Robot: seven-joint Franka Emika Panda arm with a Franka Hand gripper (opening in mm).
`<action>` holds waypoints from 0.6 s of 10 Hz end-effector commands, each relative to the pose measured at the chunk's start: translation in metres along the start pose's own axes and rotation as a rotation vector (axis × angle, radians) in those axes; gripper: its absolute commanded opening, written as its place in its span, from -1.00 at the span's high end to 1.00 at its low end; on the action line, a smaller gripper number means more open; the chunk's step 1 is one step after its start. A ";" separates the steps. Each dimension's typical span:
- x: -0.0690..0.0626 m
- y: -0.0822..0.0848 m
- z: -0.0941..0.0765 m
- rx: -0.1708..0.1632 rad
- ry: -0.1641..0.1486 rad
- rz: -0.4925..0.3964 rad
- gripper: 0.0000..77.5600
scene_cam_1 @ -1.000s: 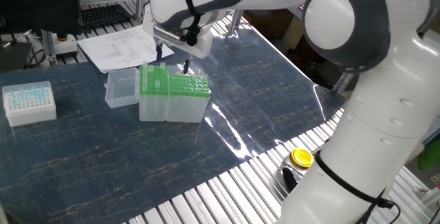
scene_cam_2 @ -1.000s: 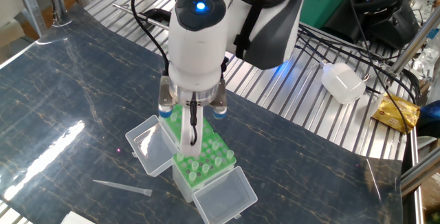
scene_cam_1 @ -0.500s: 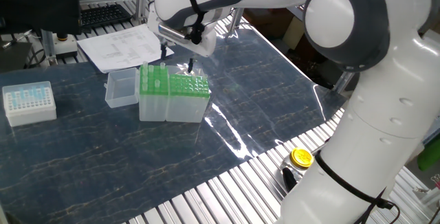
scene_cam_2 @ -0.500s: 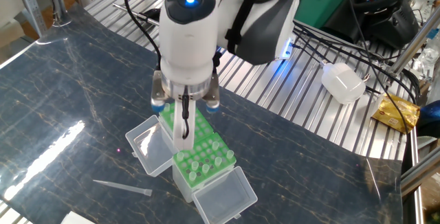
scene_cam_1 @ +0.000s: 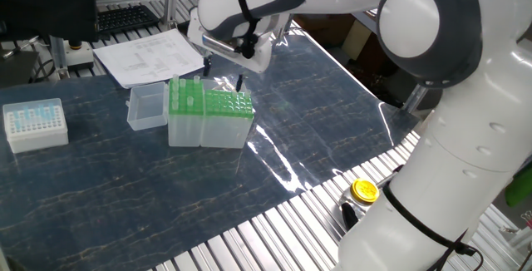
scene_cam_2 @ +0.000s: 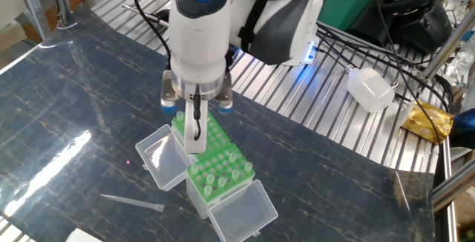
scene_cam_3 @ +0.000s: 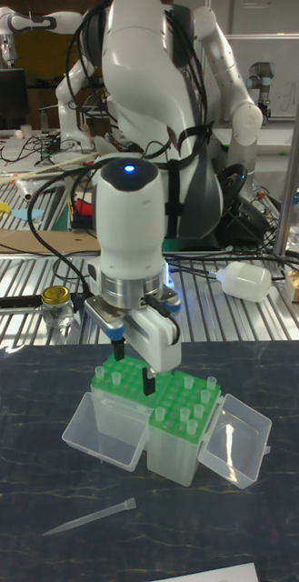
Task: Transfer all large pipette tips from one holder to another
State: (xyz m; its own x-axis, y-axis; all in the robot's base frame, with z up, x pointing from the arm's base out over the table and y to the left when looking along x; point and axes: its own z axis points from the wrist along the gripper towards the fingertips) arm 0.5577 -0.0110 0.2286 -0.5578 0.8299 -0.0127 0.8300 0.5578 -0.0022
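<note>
While the gripper (scene_cam_3: 134, 364) hangs just above the two green-topped boxes, its black fingers (scene_cam_3: 150, 379) stand wide apart, and no tip can be made out between them; it holds nothing.

Wide box (scene_cam_3: 122, 400): translucent, green grid top, a few tips (scene_cam_3: 114, 372) upright in its holes. In the tall view it sits on the left, touching the narrow box.

Narrow box (scene_cam_3: 185, 427): about as tall, bright green rack, several tips standing in it. Its clear lid (scene_cam_3: 235, 446) hangs open to the side.

Loose tip (scene_cam_3: 90, 516): lies flat on the dark table (scene_cam_3: 31, 509), near the boxes but apart from them.

White box (scene_cam_1: 35, 124): pale-blue tips, well apart from the green boxes.

Papers (scene_cam_1: 150, 55): behind the boxes in one fixed view.

Yellow-capped jar (scene_cam_1: 363, 191): on the metal slats at the table edge.
</note>
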 end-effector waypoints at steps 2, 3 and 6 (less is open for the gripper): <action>-0.005 -0.007 0.004 -0.008 -0.003 -0.008 -1.00; -0.009 -0.013 0.011 -0.014 -0.007 -0.019 -1.00; -0.009 -0.019 0.016 -0.017 -0.009 -0.019 -1.00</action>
State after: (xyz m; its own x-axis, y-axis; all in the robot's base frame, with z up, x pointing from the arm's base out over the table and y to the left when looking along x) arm 0.5515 -0.0196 0.2197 -0.5658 0.8245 -0.0114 0.8245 0.5658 -0.0008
